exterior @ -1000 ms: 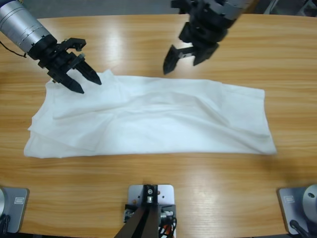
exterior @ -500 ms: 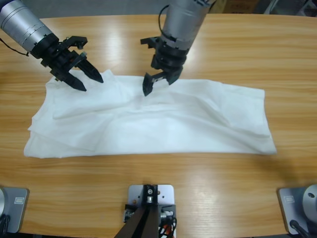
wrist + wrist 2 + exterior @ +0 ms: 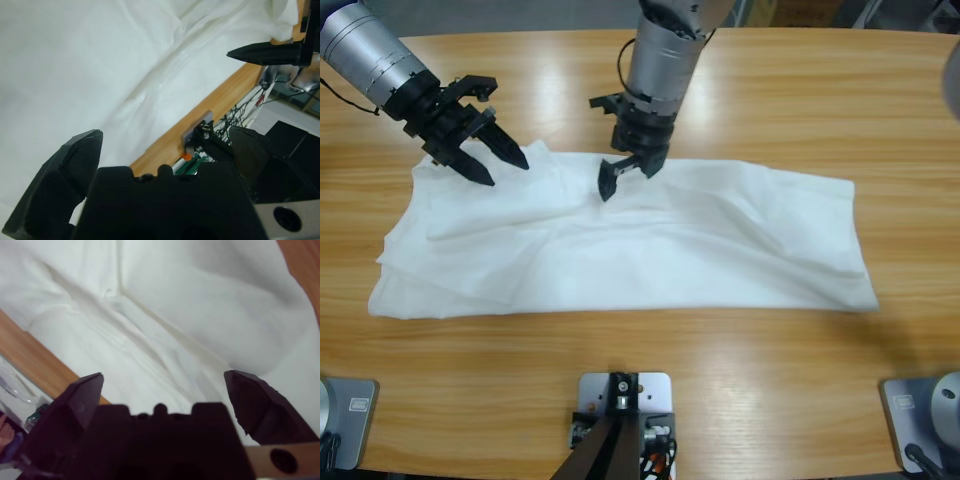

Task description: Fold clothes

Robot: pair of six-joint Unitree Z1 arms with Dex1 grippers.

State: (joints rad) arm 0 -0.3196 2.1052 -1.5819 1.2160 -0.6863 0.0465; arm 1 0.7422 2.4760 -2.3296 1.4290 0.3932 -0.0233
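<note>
T-shirt (image 3: 720,240): spread rumpled on bench (image 3: 820,80); I judge most folding remains. Left hand (image 3: 503,172), ten o'clock, released; right hand (image 3: 625,177), twelve o'clock, released.

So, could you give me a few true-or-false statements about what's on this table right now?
1. The T-shirt lies spread out on the table. True.
2. The left gripper is clamped shut on the cloth. False: its jaws are open, at the shirt's upper left corner.
3. The right gripper is at the shirt's upper edge, jaws open. True.
4. The shirt is red. False: it is white.
</note>
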